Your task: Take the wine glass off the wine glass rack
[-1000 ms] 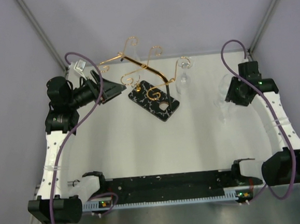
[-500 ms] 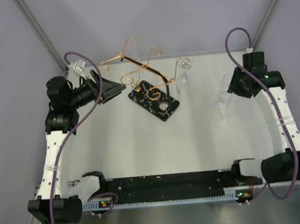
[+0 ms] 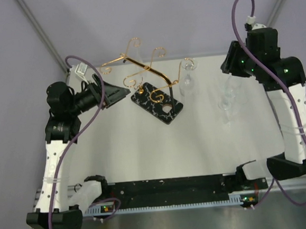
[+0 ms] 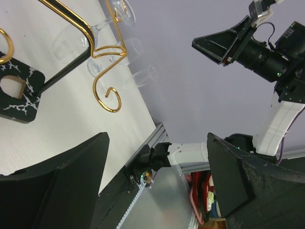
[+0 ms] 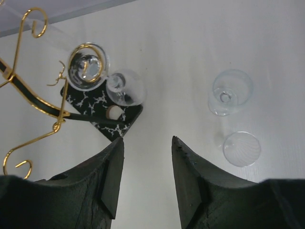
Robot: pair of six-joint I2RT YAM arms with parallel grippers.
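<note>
The wine glass rack [image 3: 148, 72] is a gold wire stand on a black marbled base [image 3: 160, 104] at the back centre. One clear wine glass [image 3: 188, 79] hangs upside down from its right scroll; in the right wrist view its foot [image 5: 86, 67] sits in the scroll. A second wine glass [image 3: 227, 100] is on the table right of the rack, free of both grippers, and also shows in the right wrist view [image 5: 230, 93]. My right gripper [image 3: 229, 65] is open and empty, raised above and behind that glass. My left gripper [image 3: 124, 91] is open and empty, just left of the rack's base.
Purple walls close in the white table at the back and sides. The arm bases and a black rail [image 3: 169, 190] line the near edge. The left wrist view shows the rack's scroll [image 4: 107, 90] and my right arm [image 4: 267, 52].
My right arm has lifted up and back, away from the glass on the table. My left arm has barely shifted. The rack and hanging glass have not moved.
</note>
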